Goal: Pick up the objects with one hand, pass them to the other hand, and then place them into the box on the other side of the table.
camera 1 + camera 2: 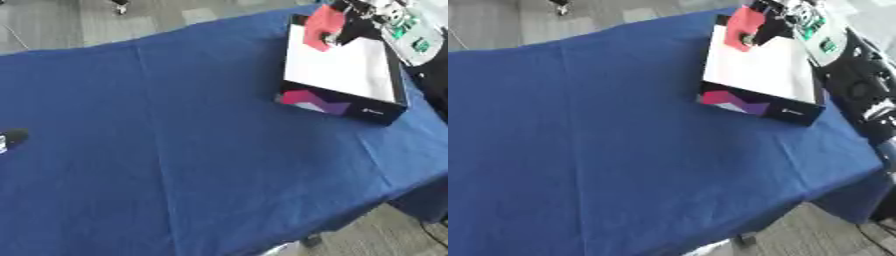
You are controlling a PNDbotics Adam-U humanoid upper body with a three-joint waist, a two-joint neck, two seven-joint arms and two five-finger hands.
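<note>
The box (346, 67) lies at the table's far right; it has a white inside and black walls with a pink and purple pattern. My right hand (354, 25) reaches in from the upper right corner and hangs over the box's far end. Its fingers are curled on a red object (322, 22), which hangs just above the white inside. Only a small black and white tip of my left hand (10, 139) shows at the left edge of the left eye view.
A blue cloth (192, 150) covers the table, which lies askew in view. Its front edge (350, 215) drops to grey floor at the lower right. My right arm (859, 85) runs along the table's right side.
</note>
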